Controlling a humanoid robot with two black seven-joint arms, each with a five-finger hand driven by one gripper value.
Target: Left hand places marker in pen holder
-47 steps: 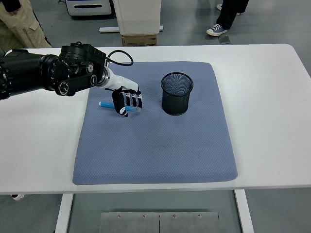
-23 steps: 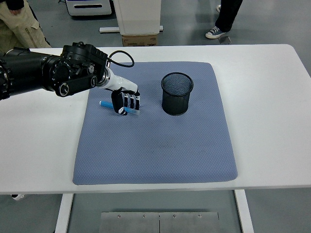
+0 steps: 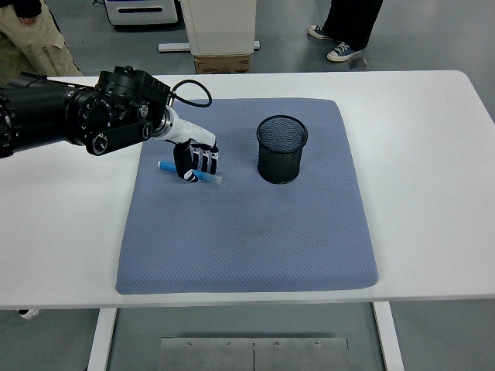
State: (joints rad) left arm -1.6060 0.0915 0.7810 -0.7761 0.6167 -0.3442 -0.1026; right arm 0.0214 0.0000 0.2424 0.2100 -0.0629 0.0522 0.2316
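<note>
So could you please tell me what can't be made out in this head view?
- Middle of the marker: covered by the left hand, so it is unclear whether it has lifted off the mat.
- Inside of the pen holder: too dark to show any contents.
- Right arm: outside the picture.
- People at the top: cut off by the edge.

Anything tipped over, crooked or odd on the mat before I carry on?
Nothing stands out. The black mesh pen holder stands upright on the blue-grey mat. The left hand is curled over the blue marker, which lies flat on the mat. The mat lies smooth on the white table.
</note>
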